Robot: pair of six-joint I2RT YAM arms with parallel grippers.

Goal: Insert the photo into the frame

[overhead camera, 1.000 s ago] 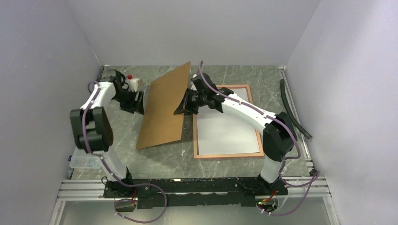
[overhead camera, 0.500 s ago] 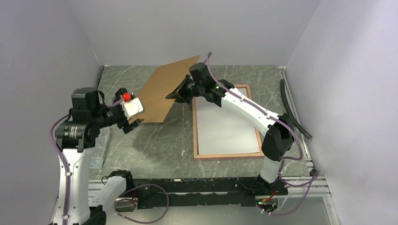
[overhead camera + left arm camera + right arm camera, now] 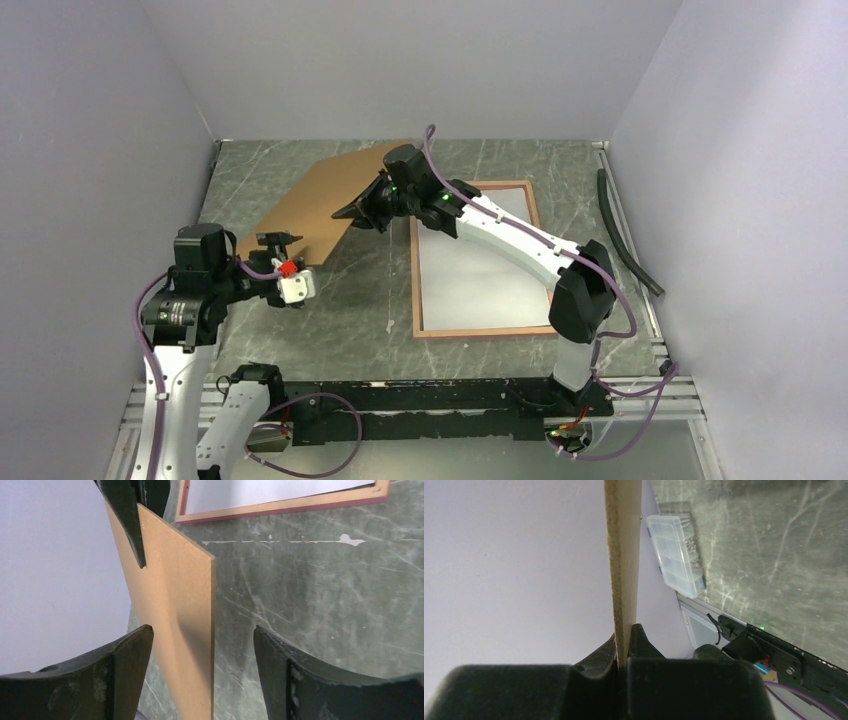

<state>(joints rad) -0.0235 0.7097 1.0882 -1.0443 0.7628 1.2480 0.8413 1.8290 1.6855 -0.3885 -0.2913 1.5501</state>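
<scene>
The frame (image 3: 480, 331) lies flat at the right of the table, wood-brown side up, with the photo (image 3: 480, 270) inside it showing its white back. Frame (image 3: 280, 509) and photo (image 3: 260, 492) also show in the left wrist view. My right gripper (image 3: 352, 212) is shut on one edge of the brown backing board (image 3: 310, 205) and holds it tilted above the table, left of the frame. The right wrist view shows the board (image 3: 622, 545) edge-on between my right gripper's (image 3: 626, 630) fingers. My left gripper (image 3: 283, 255) is open at the board's near corner; the board (image 3: 170, 590) stands between the open left fingers (image 3: 202, 630), not yet gripped.
A clear plastic compartment box (image 3: 674, 560) lies at the table's left edge near the left arm. A black hose (image 3: 625, 235) runs along the right edge. Grey walls close in the left, back and right sides. Bare marble lies between the board and the frame.
My left arm has moved up and round to the board's near corner, its gripper now open. My right gripper has carried the board left and tipped it flatter.
</scene>
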